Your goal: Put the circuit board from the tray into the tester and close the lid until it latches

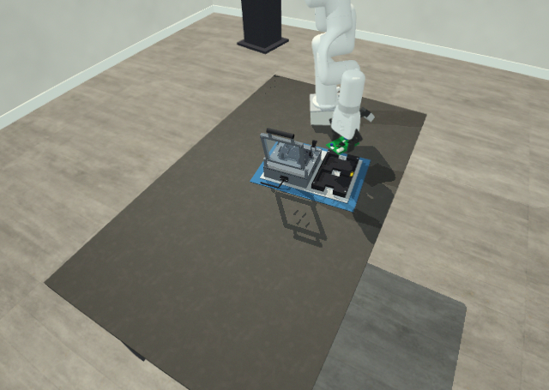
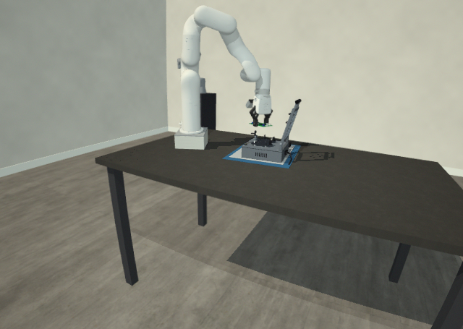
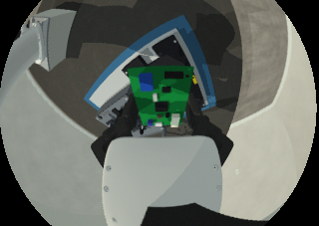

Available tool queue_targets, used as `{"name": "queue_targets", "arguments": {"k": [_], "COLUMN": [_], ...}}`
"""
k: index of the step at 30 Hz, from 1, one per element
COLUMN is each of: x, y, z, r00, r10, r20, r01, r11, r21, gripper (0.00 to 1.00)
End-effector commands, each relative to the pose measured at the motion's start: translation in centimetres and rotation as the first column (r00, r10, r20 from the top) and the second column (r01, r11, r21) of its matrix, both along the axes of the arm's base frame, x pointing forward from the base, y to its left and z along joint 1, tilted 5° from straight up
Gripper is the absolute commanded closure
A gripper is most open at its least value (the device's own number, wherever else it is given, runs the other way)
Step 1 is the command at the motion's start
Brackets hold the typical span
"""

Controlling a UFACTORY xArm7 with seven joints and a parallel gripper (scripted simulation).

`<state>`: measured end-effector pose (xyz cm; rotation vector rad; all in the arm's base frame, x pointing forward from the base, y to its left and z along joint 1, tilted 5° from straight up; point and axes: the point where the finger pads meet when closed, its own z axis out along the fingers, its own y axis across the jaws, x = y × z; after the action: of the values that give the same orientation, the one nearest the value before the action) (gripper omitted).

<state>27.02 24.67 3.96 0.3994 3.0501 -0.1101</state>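
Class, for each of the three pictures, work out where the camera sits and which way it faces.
Top: high, facing down across the table toward the arm's base; nearly the whole arm shows.
Exterior: beside the table, looking across; whole arm shows.
Wrist: on the arm, facing down past the gripper holding the board.
Top and exterior share the raised lid.

The green circuit board (image 1: 335,145) (image 2: 265,124) (image 3: 164,98) is held in the air by its long edges, face up and roughly level, above the fixtures; a blue part is mounted near one end, a white connector (image 3: 175,119) at the other. The grey tester (image 1: 275,172) (image 2: 261,153) is set beside the black tray (image 1: 326,183) (image 3: 169,45), whose two pockets are exposed. The tester's lid (image 1: 264,147) (image 2: 291,124) is raised steeply, and its edge is topped by a black handle (image 1: 280,133) (image 2: 298,101). The latch hook (image 1: 314,145) (image 2: 255,133) is left upright, apart from the lid.
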Motion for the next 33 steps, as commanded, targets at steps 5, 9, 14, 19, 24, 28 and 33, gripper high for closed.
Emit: {"name": "queue_targets", "arguments": {"k": [5,9,14,19,24,28,33], "x": [0.09,0.09,0.09,0.09,0.09,0.09,0.09], "y": [0.11,0.11,0.11,0.11,0.11,0.11,0.11], "z": [0.11,0.11,0.11,0.11,0.11,0.11,0.11], "r00": [0.98,0.953,0.926,0.868,0.795,0.726,0.67], "r10": [0.2,0.301,0.375,0.494,0.604,0.684,0.739], "r20": [-0.018,-0.027,-0.034,-0.045,-0.057,-0.067,-0.074], "r01": [-0.201,-0.301,-0.376,-0.495,-0.606,-0.686,-0.741], "r11": [0.98,0.953,0.927,0.869,0.796,0.727,0.672], "r21": [-0.003,-0.006,-0.008,-0.01,-0.011,-0.01,-0.008], "gripper": [0.21,0.21,0.21,0.21,0.21,0.21,0.21]}}
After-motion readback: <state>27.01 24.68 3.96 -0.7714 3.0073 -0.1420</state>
